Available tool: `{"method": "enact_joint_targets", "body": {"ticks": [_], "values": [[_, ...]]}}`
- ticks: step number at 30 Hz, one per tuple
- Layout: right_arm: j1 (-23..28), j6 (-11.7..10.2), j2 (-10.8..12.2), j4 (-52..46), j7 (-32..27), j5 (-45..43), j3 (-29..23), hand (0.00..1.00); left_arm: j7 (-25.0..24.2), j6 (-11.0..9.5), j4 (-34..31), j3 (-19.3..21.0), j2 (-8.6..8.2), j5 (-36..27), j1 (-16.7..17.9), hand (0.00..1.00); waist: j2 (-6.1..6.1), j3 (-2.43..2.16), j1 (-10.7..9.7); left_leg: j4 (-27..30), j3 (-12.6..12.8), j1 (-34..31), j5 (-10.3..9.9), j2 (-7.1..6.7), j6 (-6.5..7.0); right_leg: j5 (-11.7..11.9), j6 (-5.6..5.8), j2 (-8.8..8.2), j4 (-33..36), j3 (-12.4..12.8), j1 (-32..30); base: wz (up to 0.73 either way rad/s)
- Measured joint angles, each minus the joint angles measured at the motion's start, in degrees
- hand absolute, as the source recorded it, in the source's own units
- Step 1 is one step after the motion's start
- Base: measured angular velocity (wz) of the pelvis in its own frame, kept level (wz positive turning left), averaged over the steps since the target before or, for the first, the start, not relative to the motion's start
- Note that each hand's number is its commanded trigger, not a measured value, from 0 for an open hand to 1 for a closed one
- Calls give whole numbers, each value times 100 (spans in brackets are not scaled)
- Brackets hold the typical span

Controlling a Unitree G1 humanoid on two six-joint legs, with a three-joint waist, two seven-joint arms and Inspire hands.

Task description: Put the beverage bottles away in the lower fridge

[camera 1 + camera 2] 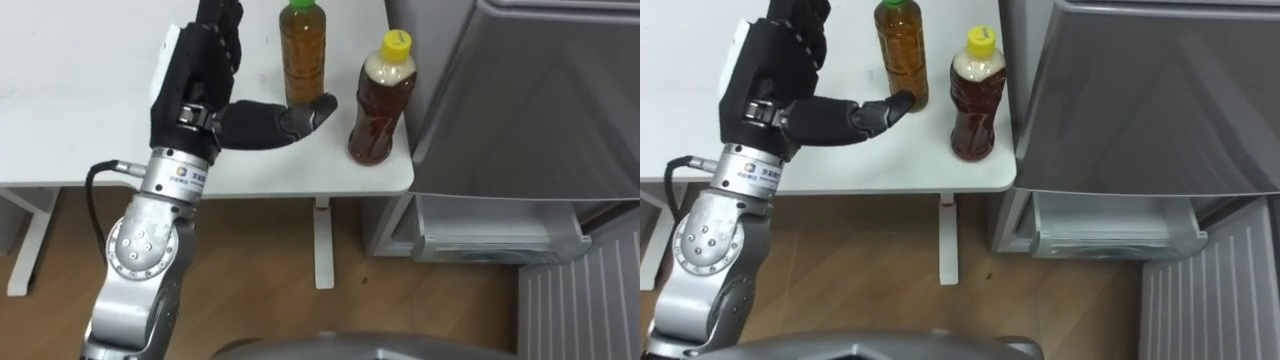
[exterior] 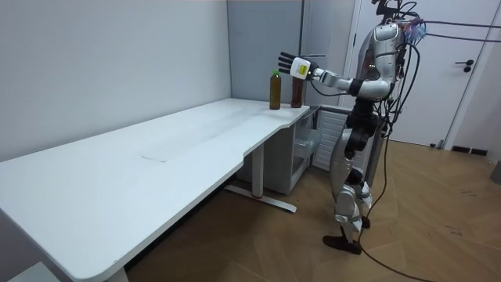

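Your left hand (image 1: 200, 75) hovers with fingers wide, thumb at the base of the green-capped amber drink bottle (image 1: 302, 50), which stands beside the yellow-capped brown drink bottle (image 1: 382, 100) near the right front corner of the white counter (image 1: 80, 120), just beside the grey fridge (image 1: 540, 90), labels unreadable

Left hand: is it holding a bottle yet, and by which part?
Nothing is held. The left hand is open beside the green-capped bottle, thumb in front of its lower part, fingers straight, not closed round it.
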Motion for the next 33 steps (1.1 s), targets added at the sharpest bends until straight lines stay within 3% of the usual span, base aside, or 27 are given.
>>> {"method": "enact_joint_targets", "body": {"ticks": [4,10,24,33], "values": [[-40,11,-49,-2,-46,13,-7,0,-83,68,148,-109,16,3,57,0,45,-36,9,-47,55,21,2,1,-2,0,0,1,-2,88,2,-7],[-45,1,-70,4,-80,32,-2,0,-203,268,216,-164,23,25,137,0,71,-32,5,-31,66,30,4,2,-4,0,0,1,-8,115,0,0],[-46,-1,-79,23,-54,58,7,0,-278,280,215,-202,44,37,182,0,95,4,6,-160,112,111,22,6,-6,0,0,4,-9,152,8,-1],[-54,-164,-78,165,-124,62,14,0,-239,258,6,-201,52,179,174,0,90,14,-4,-152,106,140,29,-3,-7,0,0,2,-60,136,11,0]]}}
